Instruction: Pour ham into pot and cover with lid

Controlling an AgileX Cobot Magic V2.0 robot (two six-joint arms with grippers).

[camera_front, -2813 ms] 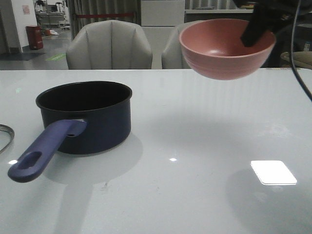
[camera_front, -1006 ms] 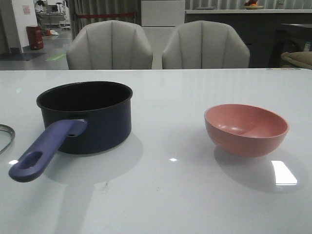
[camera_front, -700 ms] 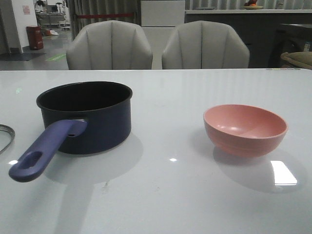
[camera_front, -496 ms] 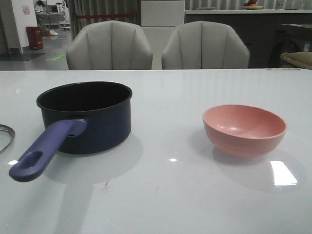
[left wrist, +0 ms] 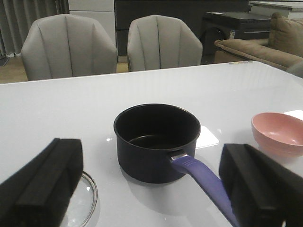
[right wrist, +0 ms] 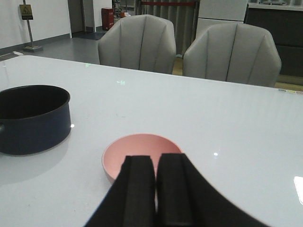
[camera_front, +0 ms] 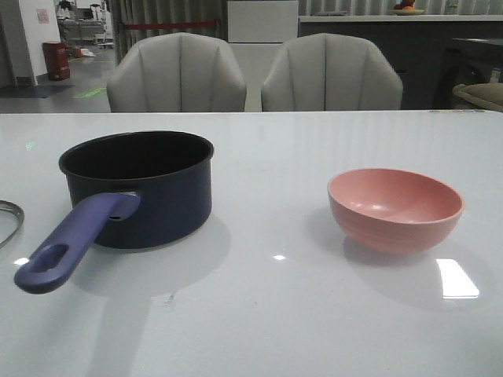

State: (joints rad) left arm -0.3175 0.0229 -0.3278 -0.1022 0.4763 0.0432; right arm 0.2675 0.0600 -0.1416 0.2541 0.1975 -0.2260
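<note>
The saucepan [camera_front: 136,188] stands upright on the white table [camera_front: 275,314], its long purple-blue handle [camera_front: 72,242] pointing toward the robot, and the salmon-pink bowl [camera_front: 395,207] rests upright well apart from it on the robot's right, its interior showing no food. No ham is discernible in any view; the pan's black interior is too dark to confirm that the pieces lie inside. Judged from this layout, pouring is complete and the step in hand is covering the pan. The glass lid [left wrist: 85,198] lies flat on the table just beside the pan on the robot's left; only its metal rim shows, and the knob is hidden. The left gripper [left wrist: 156,189] hangs above the table with its fingers spread wide and nothing between them. The right gripper [right wrist: 156,189] sits on the near side of the bowl with its fingers brought together, holding nothing. To perform the step well, bring the left gripper down over the lid's knob, close firmly on it, lift the lid level, centre it over the pan's rim, and lower it squarely, keeping clear of the handle.
</note>
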